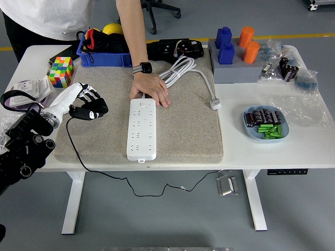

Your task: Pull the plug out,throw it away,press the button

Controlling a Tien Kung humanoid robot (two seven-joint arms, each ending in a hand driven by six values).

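Note:
A white power strip (142,129) lies lengthwise on the grey mat (183,130), with no plug in its sockets. My left hand (88,106) hovers over the mat's left part, well left of the strip, shut on a black plug (92,111). The plug's thin black cable (104,170) drops off the table's front edge and hangs in a loop below. A person's hand (152,90) presses flat on the mat at the strip's far end, holding it down. My right arm is out of sight.
A Rubik's cube (61,71) and a blue bin (102,55) stand at the back left. A coiled white cord (180,70) lies behind the strip. Blue and orange blocks (235,44) sit at the back right, a blue dish (264,124) of small parts at the right.

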